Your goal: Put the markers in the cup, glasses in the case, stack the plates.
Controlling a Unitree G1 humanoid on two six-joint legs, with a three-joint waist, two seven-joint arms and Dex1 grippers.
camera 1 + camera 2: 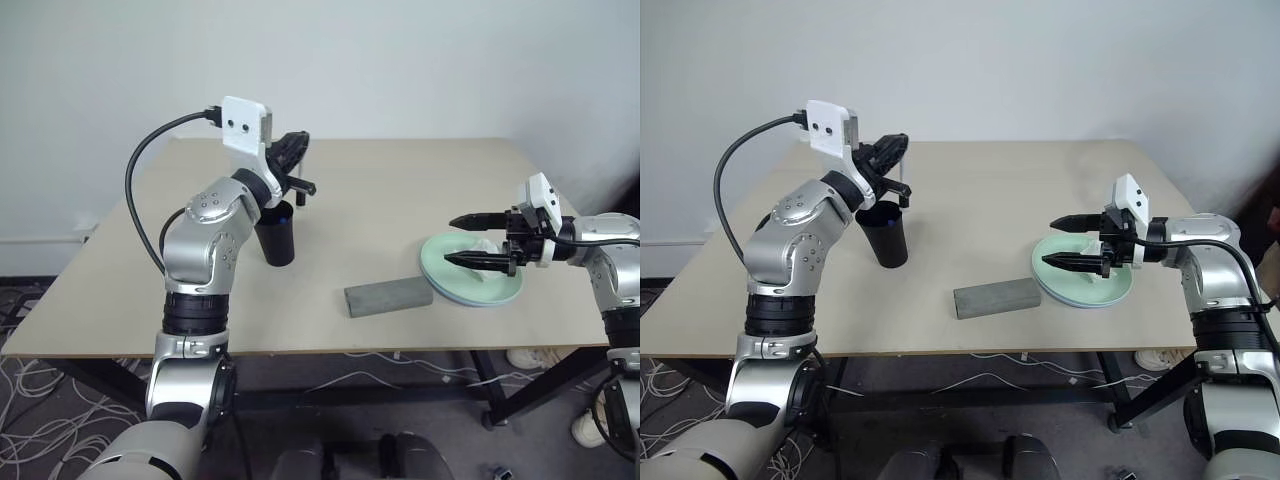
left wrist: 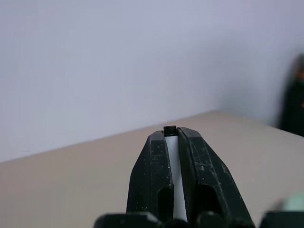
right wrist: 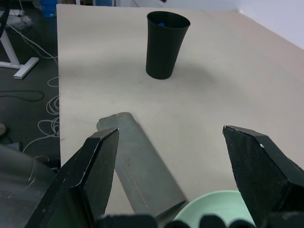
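**Counter stock, with both pincers**

Counter [image 1: 400, 190]: pale wood, carrying every item below.

Cup [image 1: 276, 236]: black, standing upright toward the left side of the counter, about midway between far and near edges. The right wrist view is showing a spot of blue inside its rim, likely the blue marker [image 3: 161, 24].

Left pincer [image 1: 293, 150]: hovering above the cup, clenched on the marker with the black cap [image 2: 172, 166], whose white barrel is showing between the fingers [image 2: 154, 180].

Case [image 1: 389, 296]: grey, shut, lying flat near the front edge, just left of the plates.

Plates [image 1: 470, 288]: stacked toward the right side, the mint one sitting on the blue one. Something pale and crumpled [image 1: 484, 247] is lying on the mint plate; I cannot tell what.

Right pincer [image 1: 468, 241]: released, jaws standing wide apart, hanging over the plates and pointing left.
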